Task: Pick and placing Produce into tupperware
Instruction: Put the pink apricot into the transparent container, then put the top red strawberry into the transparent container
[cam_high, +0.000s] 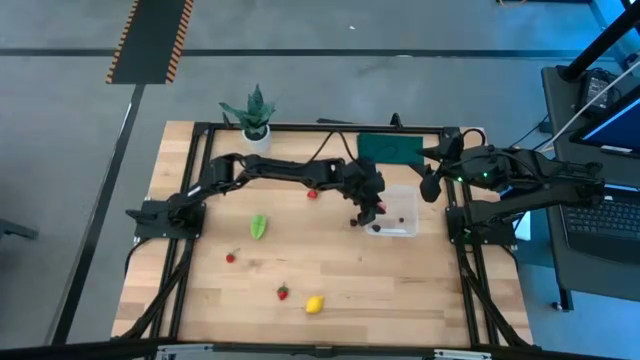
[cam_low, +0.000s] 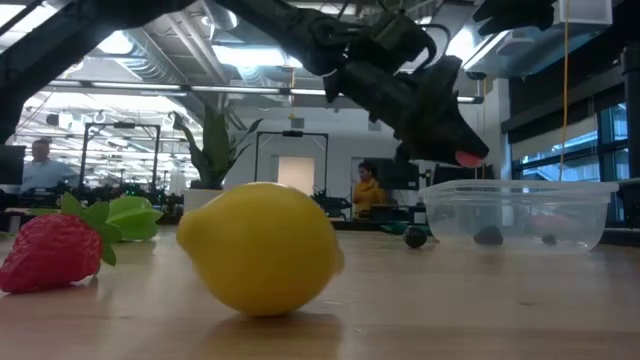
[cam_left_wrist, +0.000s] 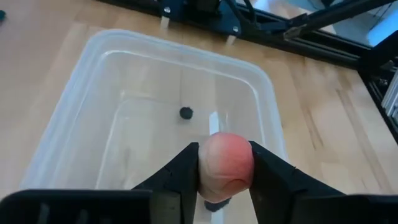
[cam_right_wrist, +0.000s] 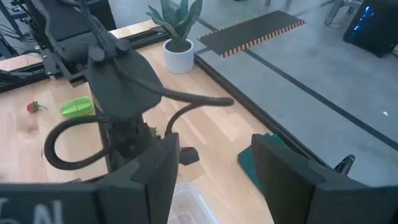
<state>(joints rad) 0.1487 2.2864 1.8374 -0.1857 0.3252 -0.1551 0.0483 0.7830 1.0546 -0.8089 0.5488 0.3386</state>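
The clear tupperware (cam_high: 398, 216) stands at the table's right, with a dark berry (cam_left_wrist: 186, 112) on its floor. My left gripper (cam_high: 372, 211) hangs over its left end, shut on the pink round fruit (cam_left_wrist: 227, 163). Loose on the wood lie a green leafy piece (cam_high: 259, 226), the yellow lemon (cam_high: 315, 304) and red berries (cam_high: 283, 292) (cam_high: 231, 257). My right gripper (cam_right_wrist: 214, 169) waits open, raised by the table's right edge. My left gripper pinches the pink round fruit by its two opposite sides (cam_left_wrist: 208, 167) between its two fingers (cam_left_wrist: 184, 171). The fingers come slanting down from the table's left. The fruit is lifted clear, above the tupperware's rim (cam_low: 520, 187).
A potted plant (cam_high: 256, 118) and a flat dark green rectangle (cam_high: 390, 148) stand at the far edge. Black frame rails (cam_high: 330, 128) run around the table. Another red piece (cam_high: 312, 194) lies under the left arm. Bare wood spreads near the front edge.
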